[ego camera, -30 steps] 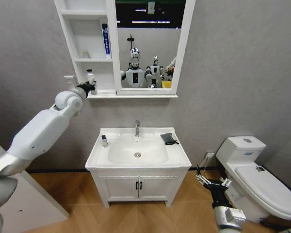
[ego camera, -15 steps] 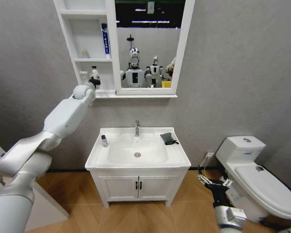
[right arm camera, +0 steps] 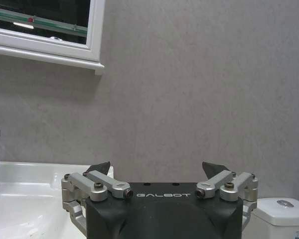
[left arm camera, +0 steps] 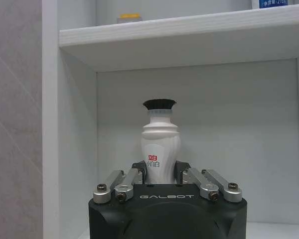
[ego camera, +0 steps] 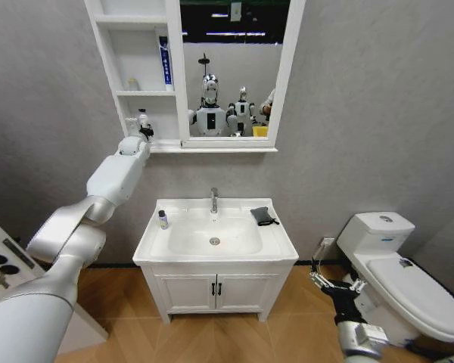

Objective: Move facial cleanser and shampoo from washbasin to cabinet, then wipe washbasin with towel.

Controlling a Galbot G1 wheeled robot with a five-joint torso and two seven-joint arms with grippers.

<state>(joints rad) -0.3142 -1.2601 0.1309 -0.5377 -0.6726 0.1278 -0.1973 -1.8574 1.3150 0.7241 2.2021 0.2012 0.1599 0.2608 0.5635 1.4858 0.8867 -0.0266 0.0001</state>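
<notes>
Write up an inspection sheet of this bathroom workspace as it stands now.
Surface: white ceramic washbasin, bowl looks dry.
Job's things: white waisted bottle with black cap upright in the lowest niche of the white wall-hung cabinet; small dark-capped bottle on the basin's left rim; dark grey folded towel on the right rim.
Clutter: blue tube and small jar on the middle shelf.
Grippers: left gripper shut on the white bottle in the niche; right gripper open, low beside the vanity.
Cables: nothing seen.
Surroundings: chrome faucet, white toilet, grey wall.
</notes>
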